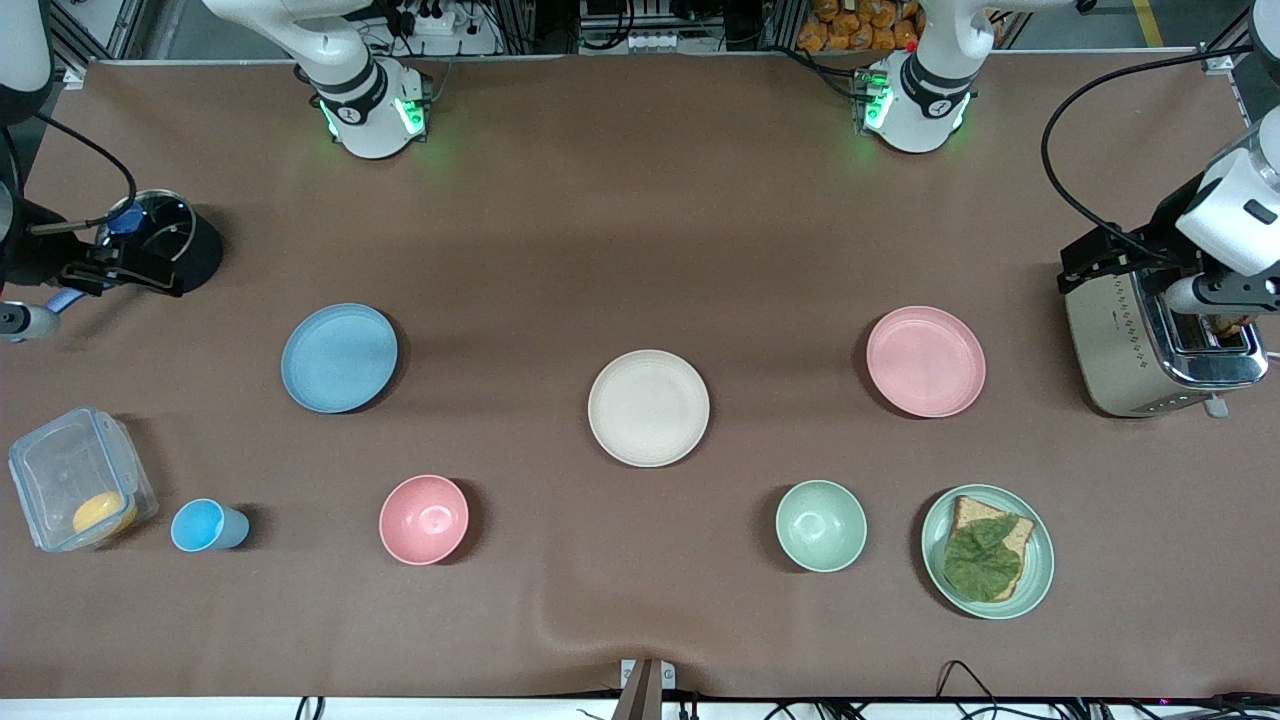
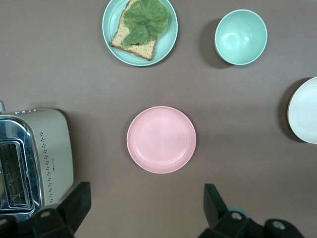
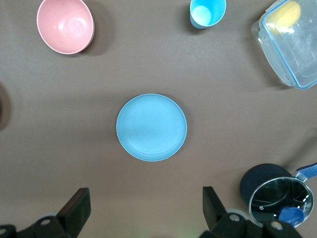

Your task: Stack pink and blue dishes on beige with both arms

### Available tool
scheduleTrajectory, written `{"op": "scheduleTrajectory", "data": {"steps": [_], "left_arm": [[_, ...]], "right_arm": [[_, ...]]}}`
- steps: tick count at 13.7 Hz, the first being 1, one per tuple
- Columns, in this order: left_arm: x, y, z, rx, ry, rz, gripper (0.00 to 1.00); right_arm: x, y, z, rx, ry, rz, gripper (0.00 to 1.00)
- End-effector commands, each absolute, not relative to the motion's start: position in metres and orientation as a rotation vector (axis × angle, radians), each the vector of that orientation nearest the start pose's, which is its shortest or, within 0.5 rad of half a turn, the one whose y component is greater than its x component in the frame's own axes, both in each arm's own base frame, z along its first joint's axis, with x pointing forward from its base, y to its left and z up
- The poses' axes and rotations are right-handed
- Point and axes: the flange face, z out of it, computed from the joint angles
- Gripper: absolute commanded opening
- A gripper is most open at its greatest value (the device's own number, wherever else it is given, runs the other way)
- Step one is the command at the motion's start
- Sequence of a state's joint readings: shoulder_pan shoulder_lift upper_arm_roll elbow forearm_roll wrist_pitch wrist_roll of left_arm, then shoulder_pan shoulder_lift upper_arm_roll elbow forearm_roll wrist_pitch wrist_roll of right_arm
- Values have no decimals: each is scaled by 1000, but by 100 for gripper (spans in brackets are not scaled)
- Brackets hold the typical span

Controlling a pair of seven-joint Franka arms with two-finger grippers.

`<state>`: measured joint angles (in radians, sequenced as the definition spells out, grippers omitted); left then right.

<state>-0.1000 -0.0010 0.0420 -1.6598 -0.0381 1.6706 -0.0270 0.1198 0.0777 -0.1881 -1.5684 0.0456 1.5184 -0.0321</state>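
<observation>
The beige plate (image 1: 648, 407) lies at the table's middle. The blue plate (image 1: 339, 358) lies toward the right arm's end and the pink plate (image 1: 925, 361) toward the left arm's end; both are flat on the cloth and apart from the beige one. High up, my left gripper (image 2: 147, 198) hangs open and empty over bare cloth just beside the pink plate (image 2: 161, 139). My right gripper (image 3: 145, 198) is likewise high, open and empty over bare cloth beside the blue plate (image 3: 151, 127). Nearly half of the beige plate (image 2: 304, 110) shows in the left wrist view.
Nearer the front camera stand a pink bowl (image 1: 424, 519), blue cup (image 1: 205, 525), clear lidded box (image 1: 80, 490), green bowl (image 1: 821, 525) and green plate with a sandwich (image 1: 987, 551). A toaster (image 1: 1160, 345) stands beside the pink plate. A dark pot (image 1: 150, 235) stands beside the blue plate.
</observation>
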Motion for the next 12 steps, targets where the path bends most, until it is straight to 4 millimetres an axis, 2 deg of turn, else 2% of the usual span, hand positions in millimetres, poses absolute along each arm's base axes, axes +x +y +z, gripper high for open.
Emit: {"op": "scheduleTrajectory", "data": {"steps": [1,9,12], "left_arm": [[562,-36,596,-3179,43,-34,100],[562,-36,595,-3177,46,-34,100],[562,-37,595,-3177,49,-34,100]], "right_arm": [[568,-29,579,-3111,75,202,100],[568,-29,579,-3111,72,205,100],[575,-34,562,-3108,52,246,100]]}}
